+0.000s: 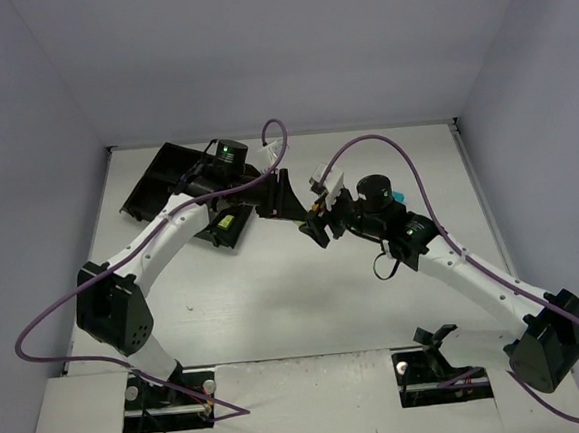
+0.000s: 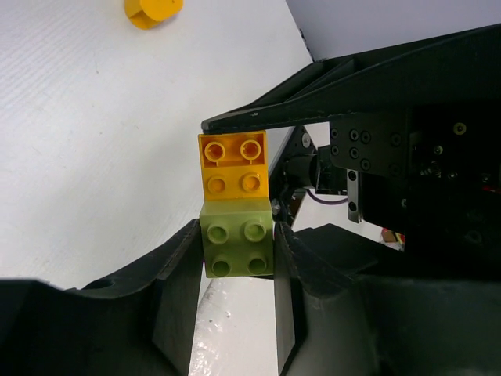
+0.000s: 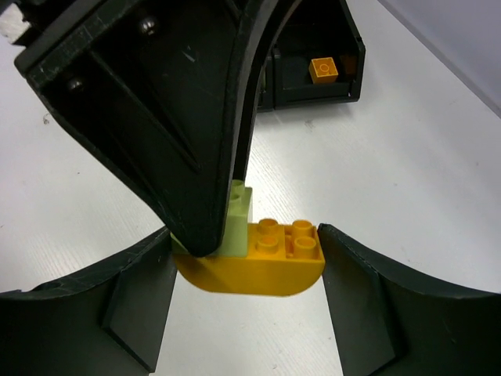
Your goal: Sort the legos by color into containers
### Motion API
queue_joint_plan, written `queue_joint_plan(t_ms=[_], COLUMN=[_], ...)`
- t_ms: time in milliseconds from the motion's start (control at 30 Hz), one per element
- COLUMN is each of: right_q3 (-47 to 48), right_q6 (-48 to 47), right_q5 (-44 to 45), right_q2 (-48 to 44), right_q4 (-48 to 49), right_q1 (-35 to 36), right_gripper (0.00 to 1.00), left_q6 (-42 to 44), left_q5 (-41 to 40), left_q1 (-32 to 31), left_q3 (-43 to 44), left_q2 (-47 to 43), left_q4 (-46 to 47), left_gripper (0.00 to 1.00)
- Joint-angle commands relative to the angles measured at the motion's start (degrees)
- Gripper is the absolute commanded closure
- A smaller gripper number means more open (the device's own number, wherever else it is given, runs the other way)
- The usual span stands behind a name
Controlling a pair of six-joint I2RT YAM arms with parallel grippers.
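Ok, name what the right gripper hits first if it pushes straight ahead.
The orange brick, sitting between its fingertips. Just past it a finger of the left gripper, clamped on the yellow-green brick, blocks the way; how near is unclear.

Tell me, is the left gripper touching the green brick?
Touching. In the left wrist view the green brick sits pinched between both fingers of the left gripper, with no gap on either side.

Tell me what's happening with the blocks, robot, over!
Left gripper shut on green brick. Right gripper open around orange brick stuck to it. Tray well off below, left gripper in between.
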Motion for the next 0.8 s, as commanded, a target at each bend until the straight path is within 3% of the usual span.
queue_joint_plan(t_ms=[0, 333, 533, 633, 767], right_q3=[0.8, 0.7, 0.7, 0.6, 0.4], right_q6=[-0.1, -0.3, -0.5, -0.6, -0.7], right_q5=[1.3, 2.3, 1.8, 1.4, 1.0], right_q2=[-1.6, 0.0, 0.9, 1.3, 1.3], right_q4=[2.7, 4.6, 5.8, 6.2, 6.8], right_q1=[0.1, 0.0, 0.0, 0.0, 0.0], right_gripper=[0.34, 0.33, 0.4, 0.46, 0.67], left_q6=[3.6, 4.0, 3.3, 3.2, 3.1], left_q5=[-1.5, -1.1, -0.3, 0.3, 1.1], left_q1=[1.1, 1.2, 1.2, 1.1, 1.1], left_q3=[3.8, 4.5, 4.2, 4.2, 4.3], left_q2=[-1.3, -1.3, -1.3, -1.3, -1.0], left_q4=[0.7, 0.1, 0.7, 0.8, 0.8], left_gripper=[0.98, 0.98, 0.98, 0.98, 0.98])
